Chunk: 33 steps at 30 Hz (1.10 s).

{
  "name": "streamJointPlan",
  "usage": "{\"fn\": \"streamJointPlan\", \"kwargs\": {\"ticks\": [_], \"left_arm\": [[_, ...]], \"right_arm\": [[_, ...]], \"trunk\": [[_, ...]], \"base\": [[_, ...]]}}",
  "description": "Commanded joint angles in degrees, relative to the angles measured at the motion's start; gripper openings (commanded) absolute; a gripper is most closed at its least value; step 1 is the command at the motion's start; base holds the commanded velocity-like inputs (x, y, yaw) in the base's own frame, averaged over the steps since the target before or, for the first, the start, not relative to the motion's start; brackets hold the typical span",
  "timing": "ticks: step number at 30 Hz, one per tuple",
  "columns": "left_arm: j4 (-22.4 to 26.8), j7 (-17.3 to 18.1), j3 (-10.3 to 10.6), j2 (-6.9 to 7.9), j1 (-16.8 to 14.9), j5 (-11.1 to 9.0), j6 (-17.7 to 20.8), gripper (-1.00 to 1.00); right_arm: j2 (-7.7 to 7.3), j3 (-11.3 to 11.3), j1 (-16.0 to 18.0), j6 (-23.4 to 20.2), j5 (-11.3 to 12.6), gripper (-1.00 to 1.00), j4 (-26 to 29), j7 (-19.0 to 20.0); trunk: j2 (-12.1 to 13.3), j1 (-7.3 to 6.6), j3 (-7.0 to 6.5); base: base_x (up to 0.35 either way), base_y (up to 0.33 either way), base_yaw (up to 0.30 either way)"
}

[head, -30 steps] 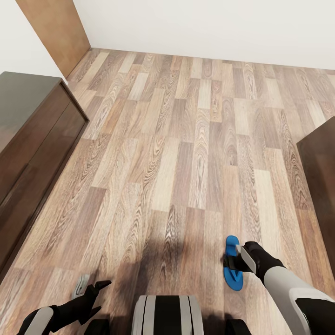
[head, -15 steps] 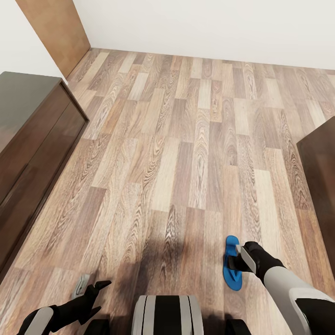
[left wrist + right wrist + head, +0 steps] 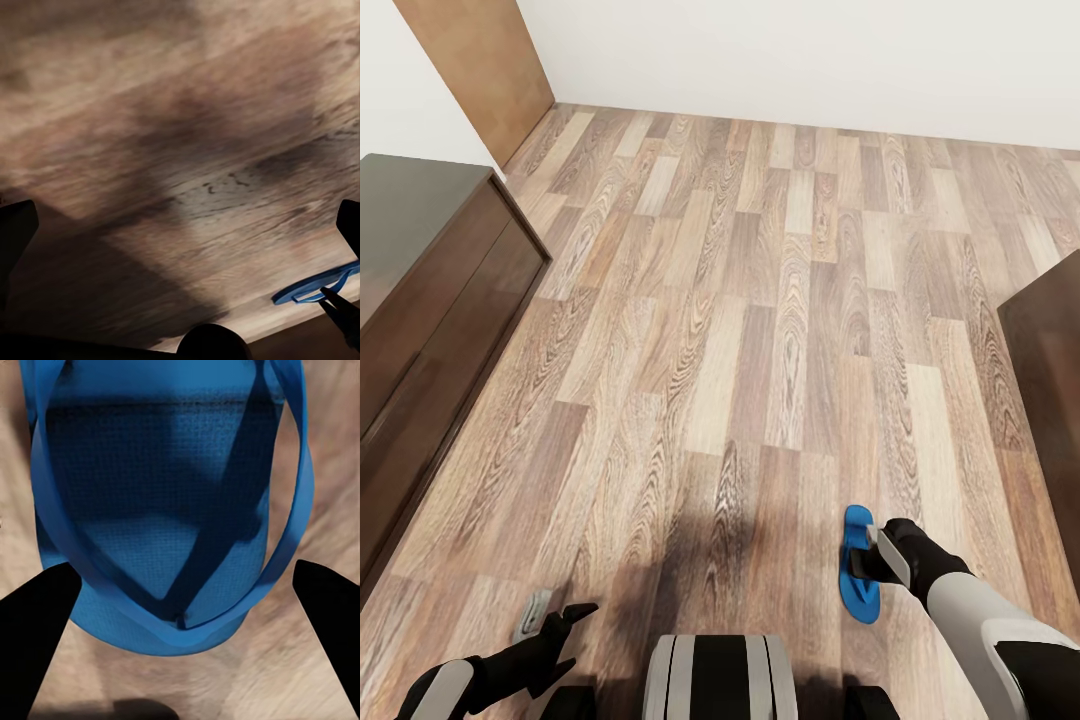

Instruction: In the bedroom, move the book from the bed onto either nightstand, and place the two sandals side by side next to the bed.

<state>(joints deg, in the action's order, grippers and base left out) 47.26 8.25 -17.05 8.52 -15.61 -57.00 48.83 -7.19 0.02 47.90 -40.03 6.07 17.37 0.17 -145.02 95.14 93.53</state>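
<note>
Underfoot, wood-plank floor (image 3: 760,300) meets a white wall (image 3: 810,60).

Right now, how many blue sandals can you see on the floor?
1. The sandal lies on the wood floor by the right gripper, whose fingers are closed on it. The other one may be out of view.

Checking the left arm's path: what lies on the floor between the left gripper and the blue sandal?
In the head view, only bare wood floor and the robot's shadow lie between the left gripper and the blue sandal.
</note>
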Motion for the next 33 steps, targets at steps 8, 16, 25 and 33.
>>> {"fn": "streamJointPlan", "kwargs": {"ticks": [8,16,25,33], "left_arm": [[-0.1,0.5,0.0,1.01,0.0,0.4,0.5,1.00],[-0.2,0.5,0.0,1.06,0.0,0.4,0.5,1.00],[-0.2,0.5,0.0,1.06,0.0,0.5,0.5,1.00],[-0.3,0.5,0.0,1.53,0.0,0.6,0.5,1.00]], "right_arm": [[0.03,0.0,0.0,-0.5,0.6,-1.00,0.3,-0.3],[0.05,-0.1,0.0,-0.5,0.6,-1.00,0.3,-0.3],[0.25,-0.1,0.0,-0.5,0.6,-1.00,0.3,-0.3],[0.33,-0.1,0.0,-0.5,0.6,-1.00,0.3,-0.3]], "trunk": [[0.0,-0.01,0.03],[0.0,-0.01,0.03],[0.1,-0.14,-1.08],[0.2,-0.34,-2.85]], "base": [[0.000,0.000,0.000],[0.000,0.000,0.000],[0.000,0.000,0.000],[0.000,0.000,0.000]]}}
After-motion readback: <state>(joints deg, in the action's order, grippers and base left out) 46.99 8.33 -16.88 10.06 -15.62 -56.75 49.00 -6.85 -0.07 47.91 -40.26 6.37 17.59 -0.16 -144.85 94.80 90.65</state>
